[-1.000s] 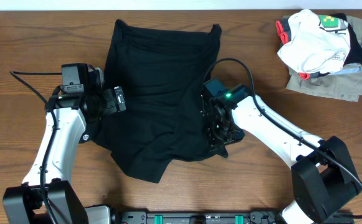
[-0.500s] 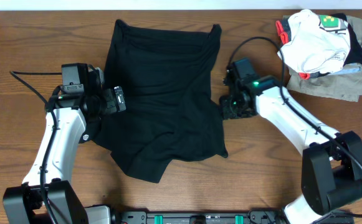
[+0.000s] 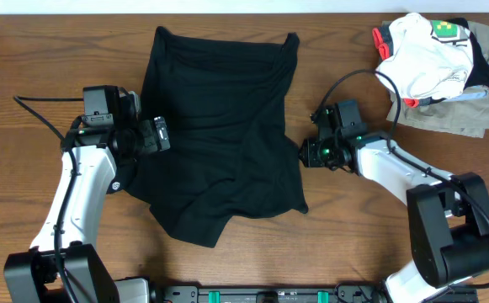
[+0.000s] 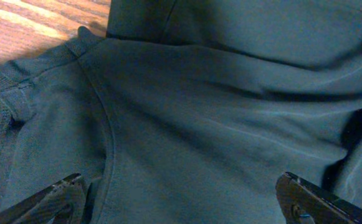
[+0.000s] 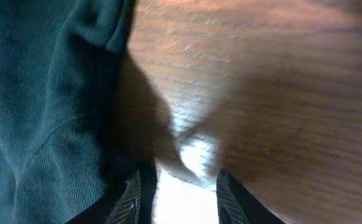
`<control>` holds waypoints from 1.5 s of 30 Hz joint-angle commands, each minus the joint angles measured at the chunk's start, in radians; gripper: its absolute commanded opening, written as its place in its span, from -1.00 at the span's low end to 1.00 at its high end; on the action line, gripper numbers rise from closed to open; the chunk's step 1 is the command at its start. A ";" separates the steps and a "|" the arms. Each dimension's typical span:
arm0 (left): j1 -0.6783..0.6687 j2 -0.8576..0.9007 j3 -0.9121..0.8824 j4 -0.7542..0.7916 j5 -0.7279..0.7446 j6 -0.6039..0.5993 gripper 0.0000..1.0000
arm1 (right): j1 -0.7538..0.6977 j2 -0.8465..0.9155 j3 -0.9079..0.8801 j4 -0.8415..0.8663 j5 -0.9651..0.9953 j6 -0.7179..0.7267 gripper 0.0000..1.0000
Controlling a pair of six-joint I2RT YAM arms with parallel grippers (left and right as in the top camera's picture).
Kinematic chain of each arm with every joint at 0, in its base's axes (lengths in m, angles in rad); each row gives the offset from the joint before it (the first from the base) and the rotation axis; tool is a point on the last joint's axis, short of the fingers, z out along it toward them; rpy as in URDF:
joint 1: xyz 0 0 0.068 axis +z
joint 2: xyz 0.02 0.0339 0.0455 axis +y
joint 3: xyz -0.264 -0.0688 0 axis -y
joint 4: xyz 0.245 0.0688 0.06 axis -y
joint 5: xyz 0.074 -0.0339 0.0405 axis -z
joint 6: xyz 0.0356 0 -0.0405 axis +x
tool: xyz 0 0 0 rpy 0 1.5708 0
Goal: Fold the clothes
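Note:
A black garment [image 3: 219, 135] lies spread and wrinkled on the wooden table, with its lower left part bunched. My left gripper [image 3: 162, 135] rests over the garment's left edge. In the left wrist view its jaws [image 4: 181, 199] are wide open over the dark fabric [image 4: 218, 112], holding nothing. My right gripper [image 3: 305, 153] sits low at the garment's right edge. In the right wrist view its jaws [image 5: 181, 199] are a little apart and empty over bare wood, with the garment's hem [image 5: 56, 93] just to their left.
A pile of other clothes [image 3: 438, 67], white on top with red and green marks over khaki fabric, lies at the back right corner. Bare wooden table [image 3: 370, 227] shows to the right of and in front of the black garment.
My right gripper moved from over the garment's lower right part up and right, off the fabric to its right edge. The left arm has not moved.

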 commanded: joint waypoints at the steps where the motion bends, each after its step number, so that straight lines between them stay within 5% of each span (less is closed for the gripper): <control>1: 0.000 0.009 0.001 0.003 -0.013 0.013 0.96 | 0.002 -0.011 -0.022 0.030 -0.081 -0.053 -0.24; 25: 0.000 0.009 0.001 0.003 -0.013 0.013 0.96 | 0.071 0.044 -0.023 0.024 -0.106 -0.155 -0.01; 29: 0.000 0.008 0.001 0.003 -0.013 0.013 0.96 | 0.071 0.107 -0.023 0.046 -0.105 -0.154 -0.19; 38: 0.000 0.009 0.001 0.004 -0.013 0.013 0.96 | 0.031 0.098 0.005 0.049 -0.103 -0.119 -0.97; 45: 0.000 0.008 0.001 0.004 -0.013 0.013 0.96 | -0.074 0.008 0.120 -0.157 -0.084 -0.146 -0.98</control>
